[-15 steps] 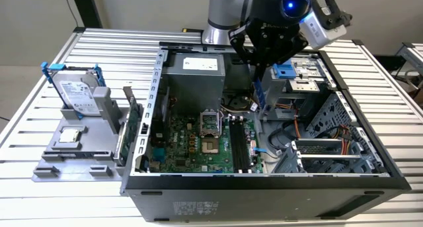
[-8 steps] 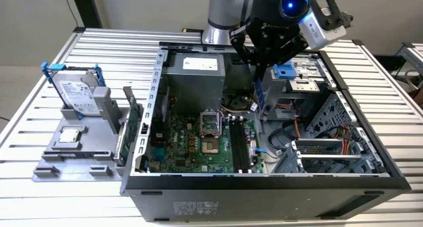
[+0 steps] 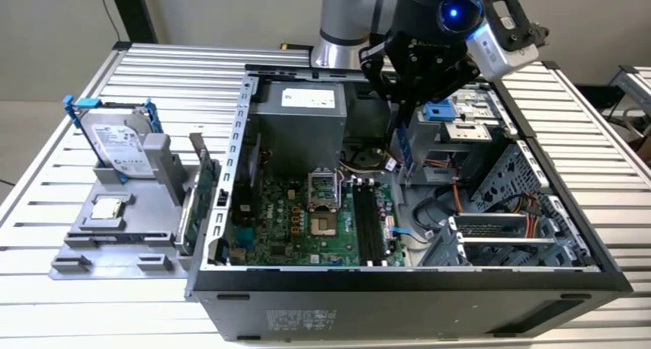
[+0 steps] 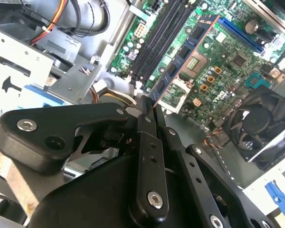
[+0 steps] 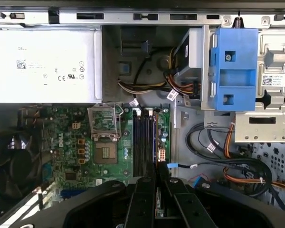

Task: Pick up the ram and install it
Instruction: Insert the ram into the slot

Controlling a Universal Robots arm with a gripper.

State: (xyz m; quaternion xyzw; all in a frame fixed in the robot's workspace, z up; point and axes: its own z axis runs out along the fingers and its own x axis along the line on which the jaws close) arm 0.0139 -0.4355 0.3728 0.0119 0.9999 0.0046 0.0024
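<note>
The claw [image 4: 150, 107] is clenched on one end of the ram [image 4: 185, 52]. The stick hangs lengthwise in the exterior view's upper middle, probably held high to clear the case walls above the black memory slots [image 3: 368, 227].

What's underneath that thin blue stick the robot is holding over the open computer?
Beneath the ram lies the green motherboard with its black slots, which look empty. The jaws cover the stick's gripped end, and the stick hides a strip of board behind it.
</note>
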